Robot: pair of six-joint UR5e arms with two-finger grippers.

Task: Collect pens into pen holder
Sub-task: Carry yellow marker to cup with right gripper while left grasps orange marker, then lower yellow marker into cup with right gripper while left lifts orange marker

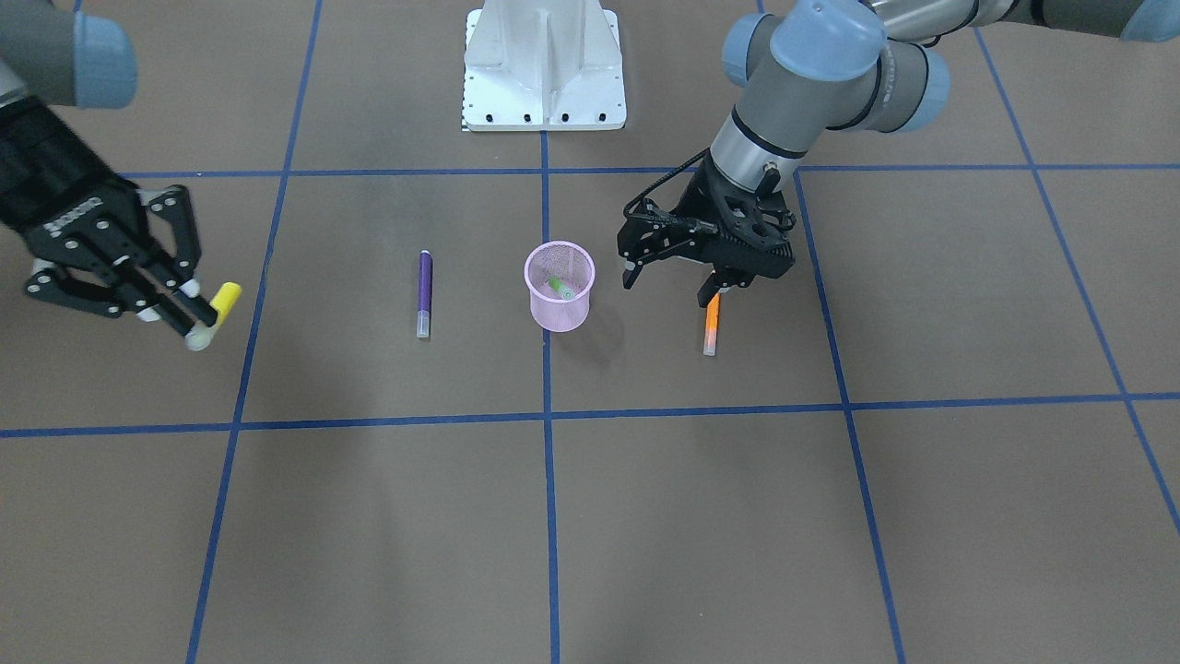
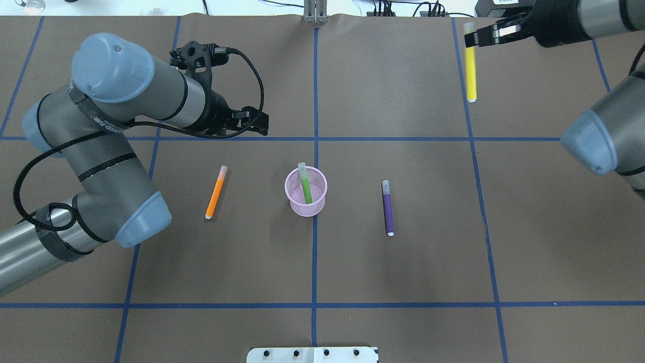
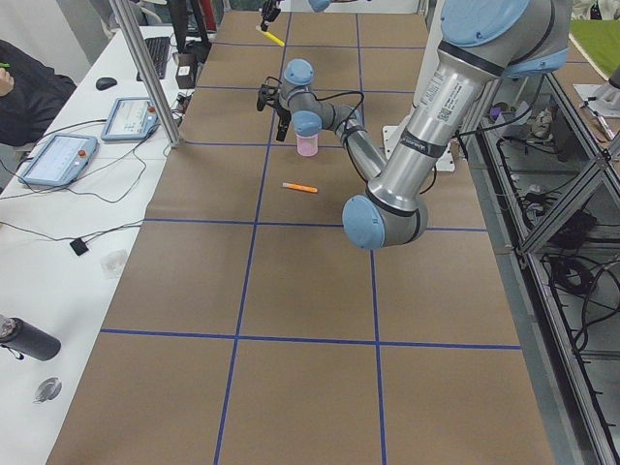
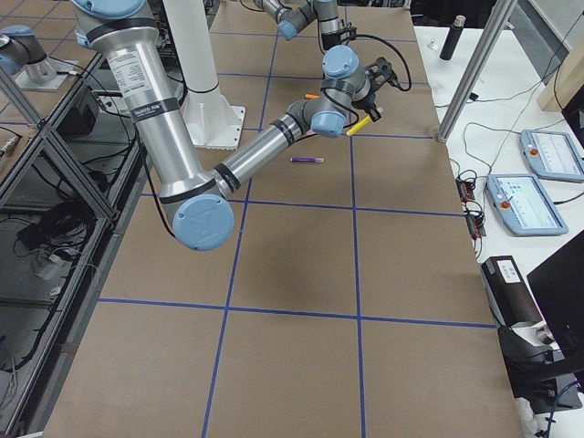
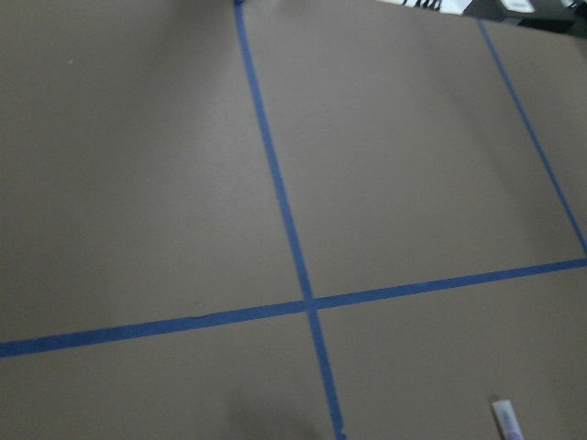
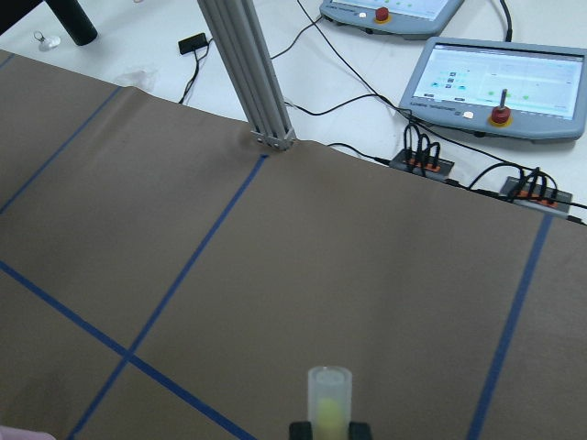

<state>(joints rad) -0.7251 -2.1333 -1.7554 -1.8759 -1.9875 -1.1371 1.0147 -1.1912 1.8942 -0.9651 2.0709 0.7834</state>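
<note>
Where the right gripper [image 1: 204, 319] hangs, it pinches a yellow pen [image 2: 470, 70].

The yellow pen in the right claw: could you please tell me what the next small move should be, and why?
Probably swing the right claw toward the pen holder. It is shut on the yellow pen, well off to the side, while the holder holds only the green pen.

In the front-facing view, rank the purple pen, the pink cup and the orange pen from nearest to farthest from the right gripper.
1. Purple pen, on the view's left, nearest the right gripper.
2. Pink cup, in the middle.
3. Orange pen, farthest, on the view's right by the left gripper.
</note>
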